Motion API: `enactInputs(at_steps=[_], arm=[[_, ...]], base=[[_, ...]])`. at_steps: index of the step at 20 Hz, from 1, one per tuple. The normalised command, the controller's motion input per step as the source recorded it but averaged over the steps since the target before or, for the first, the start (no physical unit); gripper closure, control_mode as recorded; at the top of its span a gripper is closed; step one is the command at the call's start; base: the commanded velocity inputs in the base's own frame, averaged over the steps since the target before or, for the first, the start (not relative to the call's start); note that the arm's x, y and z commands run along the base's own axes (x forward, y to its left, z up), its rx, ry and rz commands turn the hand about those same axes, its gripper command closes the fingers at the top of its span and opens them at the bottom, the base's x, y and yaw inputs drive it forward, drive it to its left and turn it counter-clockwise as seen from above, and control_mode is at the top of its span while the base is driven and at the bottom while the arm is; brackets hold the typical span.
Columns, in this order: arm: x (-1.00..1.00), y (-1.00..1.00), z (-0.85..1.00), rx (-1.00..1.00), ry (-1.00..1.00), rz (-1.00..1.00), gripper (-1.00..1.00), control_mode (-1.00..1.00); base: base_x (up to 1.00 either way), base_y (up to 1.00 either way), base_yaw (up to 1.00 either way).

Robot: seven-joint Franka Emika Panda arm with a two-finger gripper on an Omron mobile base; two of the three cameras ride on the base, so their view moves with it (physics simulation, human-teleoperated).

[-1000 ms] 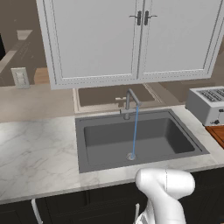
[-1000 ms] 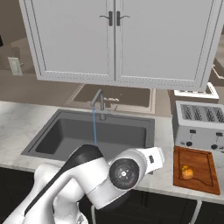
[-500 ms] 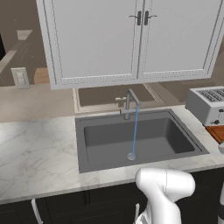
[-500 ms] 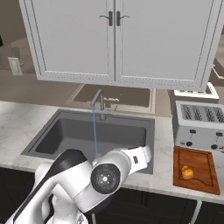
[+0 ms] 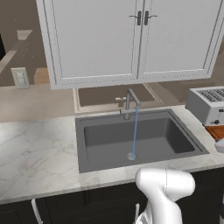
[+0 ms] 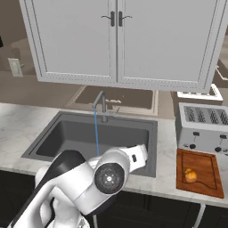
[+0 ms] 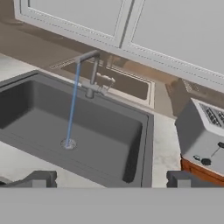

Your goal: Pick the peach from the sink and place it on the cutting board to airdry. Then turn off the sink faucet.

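Peach (image 6: 190,176), small, round, orange-red, sits on reddish-brown wooden cutting board (image 6: 200,164) right of dark grey sink (image 6: 116,138). Slim grey gooseneck faucet (image 6: 100,106) running; small lever, easily missed. Jaws open, empty.

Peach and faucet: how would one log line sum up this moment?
peach: on cutting board | sink faucet: running into sink | fingers: open, empty

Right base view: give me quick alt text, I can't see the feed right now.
The peach sits on the cutting board right of the sink, in front of the silver toaster. The sink faucet pours a thin stream of water into the basin. The robot's white arm fills the foreground below closed white cabinets.
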Motion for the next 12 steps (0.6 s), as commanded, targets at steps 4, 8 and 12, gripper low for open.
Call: enactInputs(at_steps=[4, 8, 12], arm=[[0.00, 0.00, 0.25, 0.07, 0.21, 0.17, -1.00, -1.00], [0.00, 0.09, 0.09, 0.04, 0.20, 0.07, -1.00, -1.00], [-0.03, 0.13, 0.00, 0.05, 0.13, -0.01, -1.00, -1.00]], base=[[0.00, 0.00, 0.00], [0.00, 0.00, 0.00], [0.00, 0.00, 0.00]])
